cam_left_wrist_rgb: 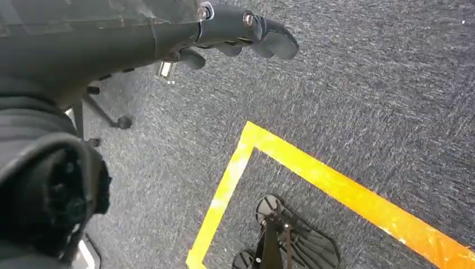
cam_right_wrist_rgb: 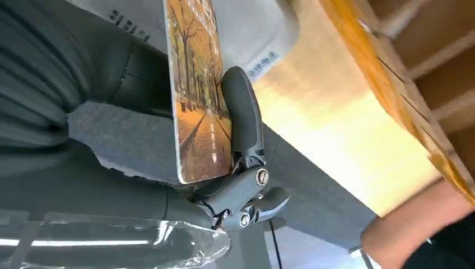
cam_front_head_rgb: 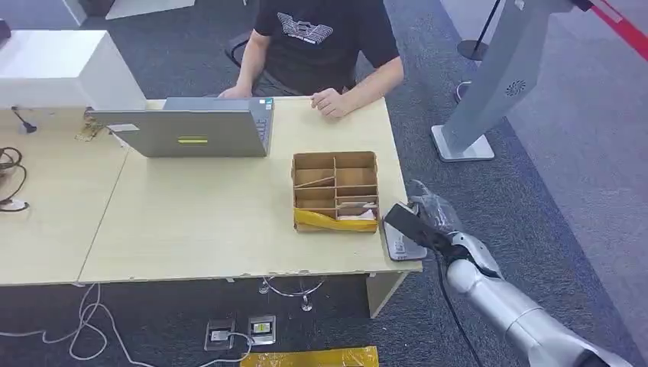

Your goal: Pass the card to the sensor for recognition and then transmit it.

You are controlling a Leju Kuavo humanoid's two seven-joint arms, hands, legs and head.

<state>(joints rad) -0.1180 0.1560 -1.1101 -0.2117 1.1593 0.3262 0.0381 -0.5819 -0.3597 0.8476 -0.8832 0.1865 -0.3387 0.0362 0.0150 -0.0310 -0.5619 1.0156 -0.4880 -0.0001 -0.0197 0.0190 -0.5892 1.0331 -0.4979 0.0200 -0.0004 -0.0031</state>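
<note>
1 card (cam_right_wrist_rgb: pixel 199 101) held by right hand (cam_right_wrist_rgb: pixel 168 185) half hides the sensor (cam_front_head_rgb: pixel 399 246); left hand (cam_left_wrist_rgb: pixel 224 33) open, holding nothing.

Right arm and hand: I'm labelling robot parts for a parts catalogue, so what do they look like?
The right arm is a smooth, rounded silver tube with a black cable running alongside it. Near the wrist it is wrapped in crinkled clear plastic film. The right hand has a grey ribbed cover, dark grey fingers and round silver screw heads at the finger pivots.
</note>
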